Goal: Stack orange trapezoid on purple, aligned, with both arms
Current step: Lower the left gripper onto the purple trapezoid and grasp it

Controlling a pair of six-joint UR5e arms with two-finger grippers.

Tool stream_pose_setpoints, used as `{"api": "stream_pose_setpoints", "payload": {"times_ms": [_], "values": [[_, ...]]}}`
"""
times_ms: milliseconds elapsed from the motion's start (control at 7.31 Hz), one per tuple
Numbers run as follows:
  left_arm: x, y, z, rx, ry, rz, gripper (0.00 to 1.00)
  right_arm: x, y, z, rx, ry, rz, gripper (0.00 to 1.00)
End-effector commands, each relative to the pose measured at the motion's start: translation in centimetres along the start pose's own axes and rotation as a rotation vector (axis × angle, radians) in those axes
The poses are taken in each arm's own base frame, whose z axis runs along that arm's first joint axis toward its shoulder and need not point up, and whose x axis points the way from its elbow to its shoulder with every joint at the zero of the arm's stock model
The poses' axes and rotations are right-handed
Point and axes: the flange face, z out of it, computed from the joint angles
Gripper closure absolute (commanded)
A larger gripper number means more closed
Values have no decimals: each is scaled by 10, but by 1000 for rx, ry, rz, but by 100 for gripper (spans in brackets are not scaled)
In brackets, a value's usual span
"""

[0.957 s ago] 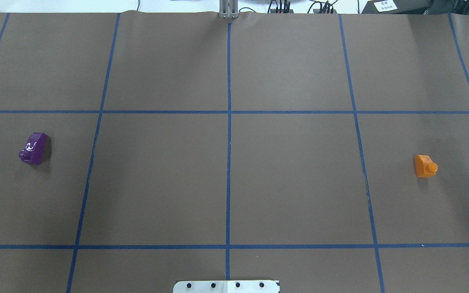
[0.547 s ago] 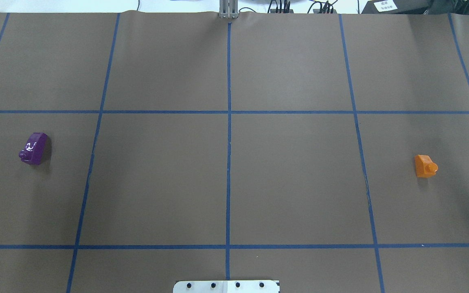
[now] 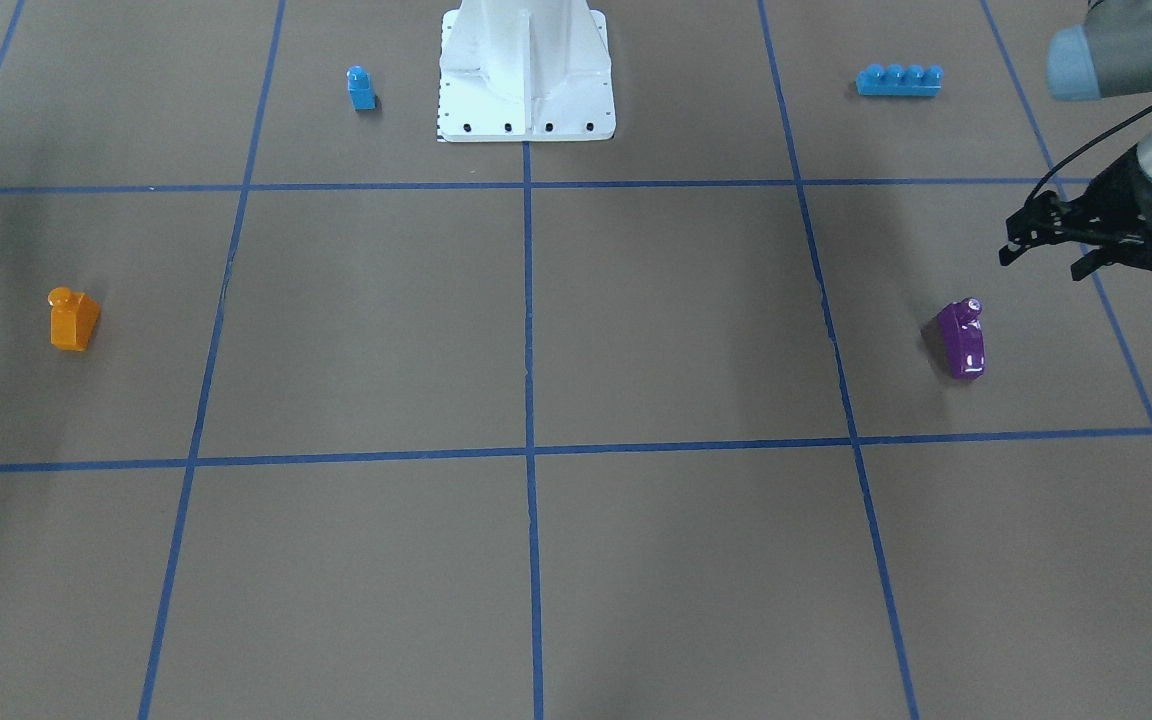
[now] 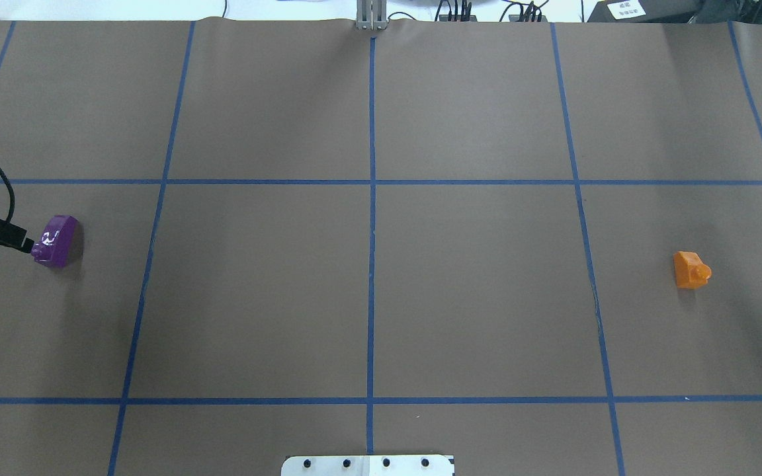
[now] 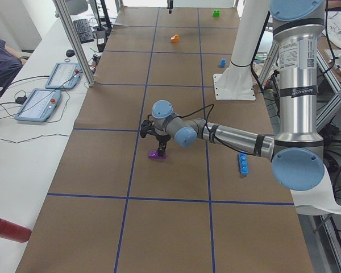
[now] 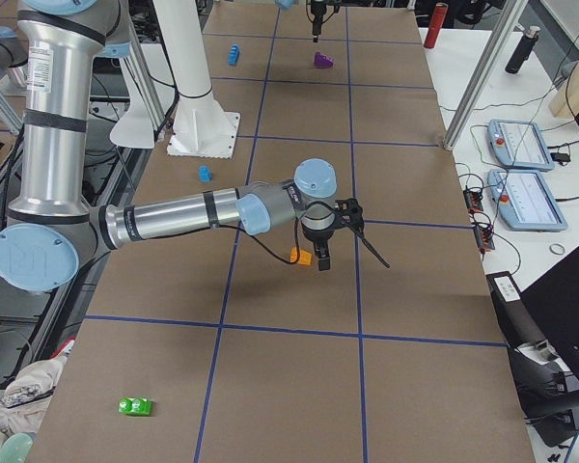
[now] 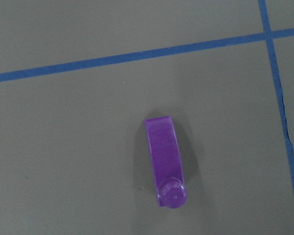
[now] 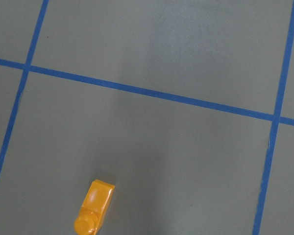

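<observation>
The purple block point(image 4: 55, 240) lies on its side at the table's left, stud toward the left edge. It also shows in the front-facing view point(image 3: 963, 340) and the left wrist view point(image 7: 166, 164). My left gripper point(image 3: 1040, 262) is open and empty, above and just outside the purple block. The orange trapezoid point(image 4: 690, 270) lies on its side at the right, and also shows in the right wrist view point(image 8: 94, 208). My right gripper point(image 6: 333, 231) hovers near the orange trapezoid point(image 6: 300, 256). I cannot tell if it is open or shut.
A small blue one-stud block point(image 3: 361, 88) and a long blue four-stud brick point(image 3: 899, 80) lie near the robot's white base point(image 3: 526, 110). A green block point(image 6: 135, 406) lies at the table's right end. A red cylinder point(image 5: 8, 229) lies at the left end.
My left gripper has come into the overhead view from the left edge, up to the purple block. A bit of the right gripper now shows at the right edge. The blocks have not moved.
</observation>
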Motion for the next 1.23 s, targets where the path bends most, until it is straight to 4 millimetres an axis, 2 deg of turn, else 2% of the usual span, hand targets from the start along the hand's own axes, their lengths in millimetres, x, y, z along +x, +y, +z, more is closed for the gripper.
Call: {"api": "stream_pose_setpoints", "payload": {"times_ms": [0, 137, 410, 547, 684, 957, 1094], "values": [[-13, 0, 34, 16, -9, -14, 0, 0, 0, 0, 1, 0, 0, 0], [-12, 2, 43, 15, -3, -37, 5, 0, 0, 0, 1, 0, -1, 0], [17, -3, 55, 8, 24, -82, 7, 0, 1, 0, -1, 0, 0, 0], [15, -9, 62, 38, -12, -85, 11, 0, 0, 0, 1, 0, -1, 0], [21, -14, 67, 46, -21, -76, 30, 0, 1, 0, -1, 0, 1, 0], [23, -14, 67, 42, -19, -68, 99, 0, 1, 0, -1, 0, 1, 0], [22, -13, 68, 42, -23, -65, 100, 0, 0, 0, 1, 0, 0, 0]]}}
